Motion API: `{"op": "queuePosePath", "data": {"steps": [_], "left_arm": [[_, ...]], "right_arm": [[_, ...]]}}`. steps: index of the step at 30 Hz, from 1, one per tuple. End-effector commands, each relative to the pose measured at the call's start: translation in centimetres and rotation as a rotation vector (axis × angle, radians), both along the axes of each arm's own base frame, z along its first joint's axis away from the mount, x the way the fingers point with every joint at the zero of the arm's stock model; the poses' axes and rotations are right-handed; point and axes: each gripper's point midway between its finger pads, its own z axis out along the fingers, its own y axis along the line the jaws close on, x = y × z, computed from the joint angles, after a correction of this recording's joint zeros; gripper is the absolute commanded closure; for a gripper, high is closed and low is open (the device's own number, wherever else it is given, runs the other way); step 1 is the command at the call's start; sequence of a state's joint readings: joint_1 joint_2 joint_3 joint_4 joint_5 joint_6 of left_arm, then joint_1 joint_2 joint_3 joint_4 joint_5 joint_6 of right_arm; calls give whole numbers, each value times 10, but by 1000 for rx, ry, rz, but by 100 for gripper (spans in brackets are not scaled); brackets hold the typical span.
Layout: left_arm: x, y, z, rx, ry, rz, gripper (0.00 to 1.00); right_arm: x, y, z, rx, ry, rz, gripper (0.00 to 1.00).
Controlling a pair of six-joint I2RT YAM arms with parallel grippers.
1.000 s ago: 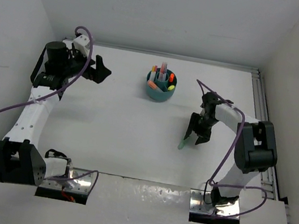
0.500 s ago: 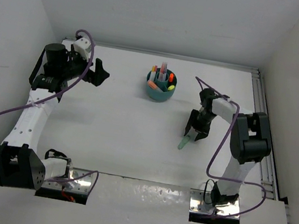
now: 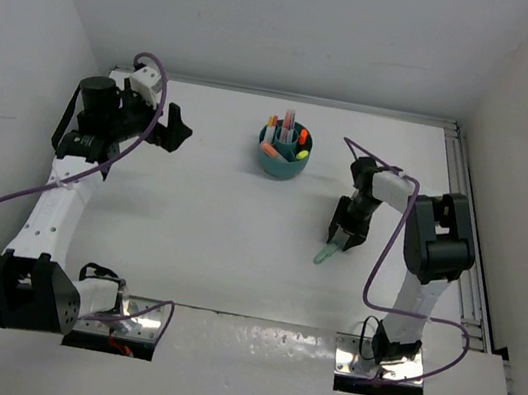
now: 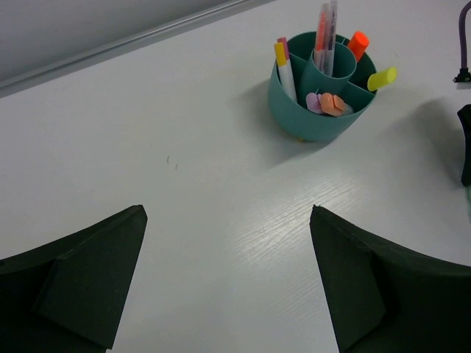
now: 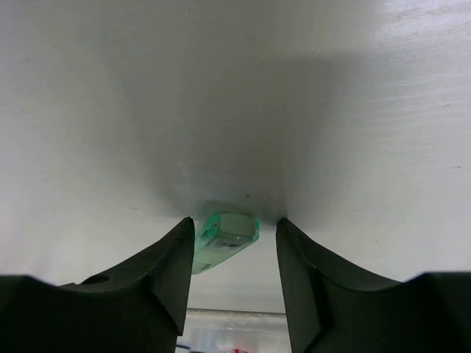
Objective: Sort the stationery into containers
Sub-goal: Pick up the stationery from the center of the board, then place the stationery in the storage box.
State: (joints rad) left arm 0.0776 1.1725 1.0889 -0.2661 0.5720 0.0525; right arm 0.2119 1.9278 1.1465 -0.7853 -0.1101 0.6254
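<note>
A teal organiser cup (image 3: 283, 157) stands at the back middle of the table, with several pens and markers upright in it; it also shows in the left wrist view (image 4: 318, 110). A stubby green marker (image 3: 325, 253) lies on the table right of centre. My right gripper (image 3: 341, 238) is low over its far end, open. In the right wrist view the green marker (image 5: 223, 239) lies between the open fingers, near the left finger (image 5: 168, 272). My left gripper (image 3: 180, 129) is open and empty at the back left.
White walls close in the table on the left, back and right. A metal rail (image 3: 465, 206) runs along the right edge. Purple cables (image 3: 372, 277) loop from both arms.
My right gripper has moved slightly back and left along the green marker, whose near end now sticks out more. My left arm has barely moved.
</note>
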Motion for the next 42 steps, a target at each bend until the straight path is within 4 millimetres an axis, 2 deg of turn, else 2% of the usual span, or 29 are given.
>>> {"op": "queuePosePath", "data": {"steps": [1, 5, 9, 12, 21, 24, 25, 27, 32, 35, 36, 37, 38, 41, 42], "left_arm": [[2, 2, 8, 22, -28, 3, 0], [2, 2, 7, 21, -25, 2, 0], [3, 1, 6, 17, -24, -3, 0], [4, 1, 5, 15, -21, -8, 0], [4, 1, 6, 18, -24, -7, 0], [5, 1, 7, 18, -28, -7, 0], [6, 1, 8, 19, -31, -7, 0], [6, 1, 8, 17, -34, -9, 0], [9, -1, 13, 13, -49, -17, 0], [11, -1, 17, 11, -63, -18, 0], [11, -1, 17, 11, -65, -18, 0], [11, -1, 17, 10, -65, -21, 0], [12, -1, 18, 11, -68, -19, 0], [14, -1, 18, 7, -70, -21, 0], [16, -2, 18, 3, -67, -21, 0]], "right_arm": [[11, 3, -1, -3, -22, -4, 53], [5, 5, 0, 10, -10, -10, 55], [-1, 13, 2, 36, -1, -7, 51], [-1, 12, 1, 30, -2, -8, 53], [11, 11, 2, 14, -25, -3, 80], [22, 12, 9, 17, -61, 19, 93], [29, 13, 13, 19, -81, 24, 100], [39, 13, 20, 22, -116, 42, 100], [83, 11, 50, 44, -251, 41, 100], [119, 2, 75, 48, -367, 11, 100], [138, 0, 91, 54, -428, 3, 100], [150, -7, 99, 54, -460, -19, 100], [171, -10, 120, 60, -530, -37, 100], [202, -22, 141, 61, -621, -78, 100], [220, -26, 155, 58, -682, -91, 100]]}}
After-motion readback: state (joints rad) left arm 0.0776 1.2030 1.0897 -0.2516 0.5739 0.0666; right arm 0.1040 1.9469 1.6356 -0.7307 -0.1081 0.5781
